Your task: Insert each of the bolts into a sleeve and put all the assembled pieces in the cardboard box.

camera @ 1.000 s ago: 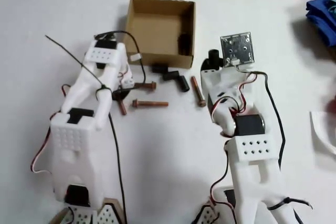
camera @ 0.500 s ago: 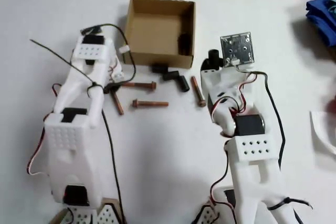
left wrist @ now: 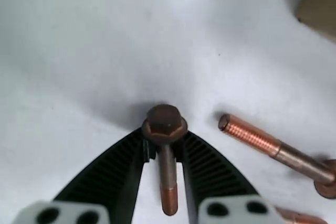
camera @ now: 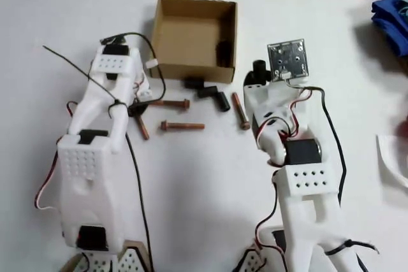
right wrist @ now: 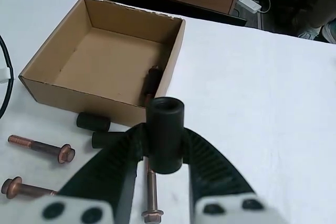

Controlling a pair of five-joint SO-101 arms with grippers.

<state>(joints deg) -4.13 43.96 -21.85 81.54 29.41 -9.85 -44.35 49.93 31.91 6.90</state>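
In the high view my left gripper (camera: 139,111) is left of the cardboard box (camera: 167,36), shut on a copper bolt (camera: 144,127). The left wrist view has that bolt (left wrist: 167,171) pinched between the black fingers (left wrist: 123,169), head outward, low over the white table. My right gripper (camera: 258,74) stands right of the box, shut on an upright black sleeve (right wrist: 164,135). One assembled piece (right wrist: 151,85) lies inside the box (right wrist: 105,61). Loose bolts (camera: 169,102) (camera: 183,125) (camera: 240,110) and black sleeves (camera: 193,83) (camera: 214,95) lie in front of the box.
A blue cloth (camera: 392,20) sits at the table's far right corner and a white plate edge (camera: 390,157) at the right side. A black cable (camera: 137,176) trails beside the left arm. Open table lies near the front between the arms.
The left arm swung left with its bolt, then came back slightly to the right. The right arm and its sleeve have not moved.
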